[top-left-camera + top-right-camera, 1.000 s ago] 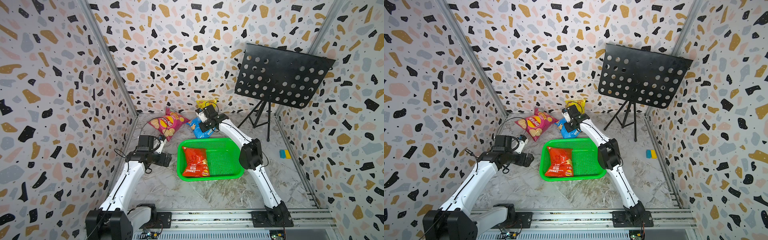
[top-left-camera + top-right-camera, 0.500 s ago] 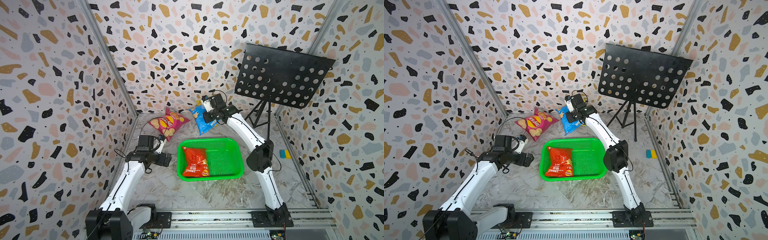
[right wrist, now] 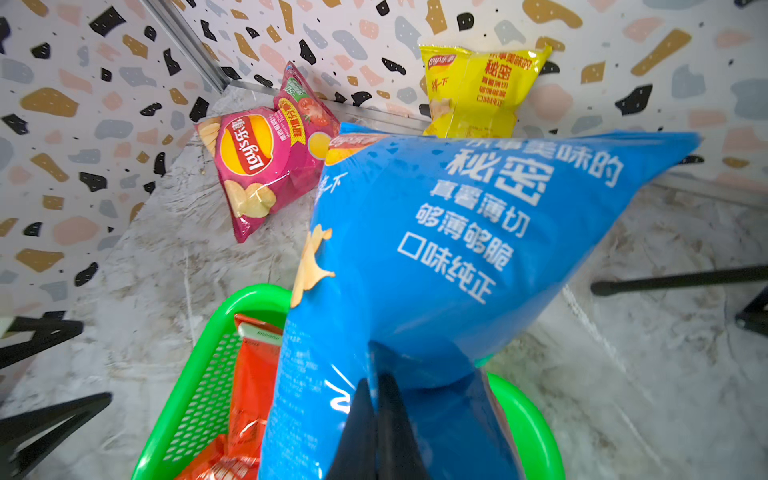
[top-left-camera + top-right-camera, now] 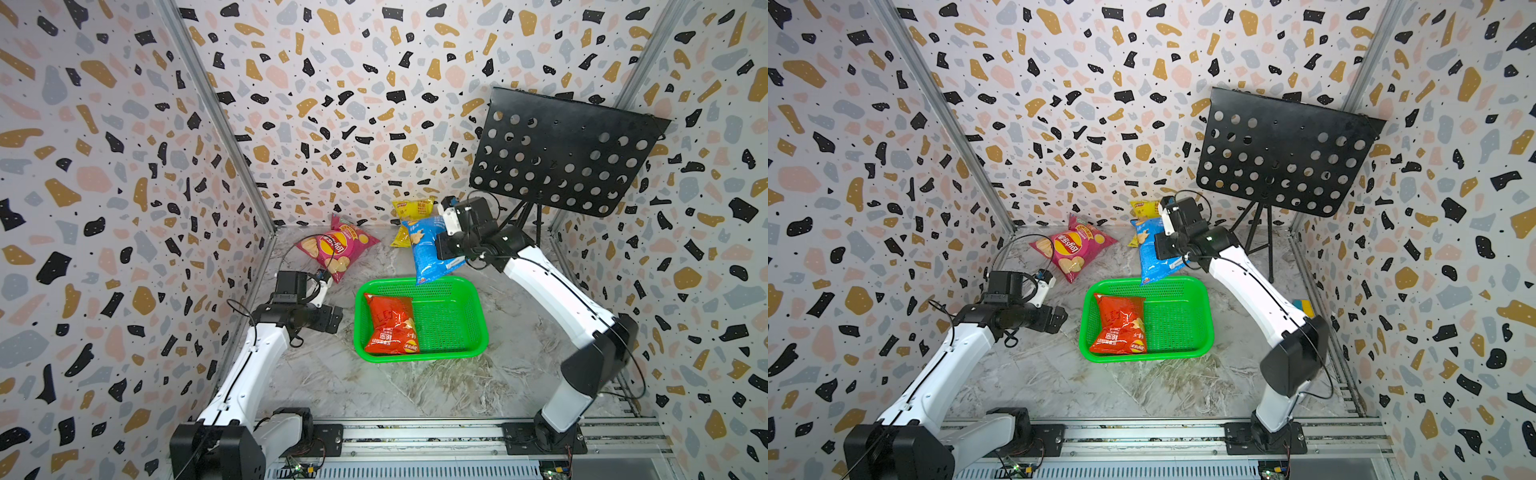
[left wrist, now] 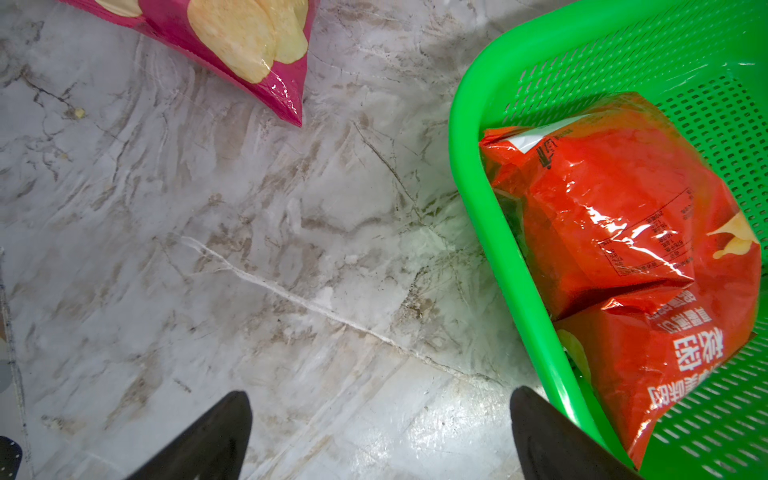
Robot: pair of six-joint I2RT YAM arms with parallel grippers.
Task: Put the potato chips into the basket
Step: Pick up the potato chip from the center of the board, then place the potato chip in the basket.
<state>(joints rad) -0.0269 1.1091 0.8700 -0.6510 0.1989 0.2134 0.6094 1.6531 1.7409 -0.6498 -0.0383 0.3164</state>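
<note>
In both top views the right tool (image 4: 444, 250) is clenched on one side edge of the blue bag (image 4: 428, 249), which hangs clear of the bench (image 4: 374, 395) with its lower corner over the far rim of the green basket (image 4: 419, 357). The red bag (image 4: 390, 322) lies flat inside the basket, along its left side, while the mesh floor beside it is bare. The pink bag (image 4: 336, 249) lies on the bench beyond the basket, near the left wall, and the yellow bag (image 4: 411, 210) leans against the back wall behind the blue bag. The left tool (image 4: 330, 319) hovers just left of the basket, holding nothing. A black music stand (image 4: 561, 158) stands in the far right corner. In the left wrist view the left tool (image 5: 380, 397) is spread wide and empty above bare bench, one fingertip (image 5: 528, 409) just beside the basket rim (image 5: 490, 232); the red bag (image 5: 623, 232) lies against that rim, and a corner of the pink bag (image 5: 232, 37) shows well apart from it. In the right wrist view the right tool (image 3: 376, 399) pinches the blue bag (image 3: 436, 257), its fingers pressed together on the foil, above the basket (image 3: 183, 374) and the red bag (image 3: 249, 399); the pink bag (image 3: 262, 166) and the yellow bag (image 3: 478, 91) lie beyond.
</note>
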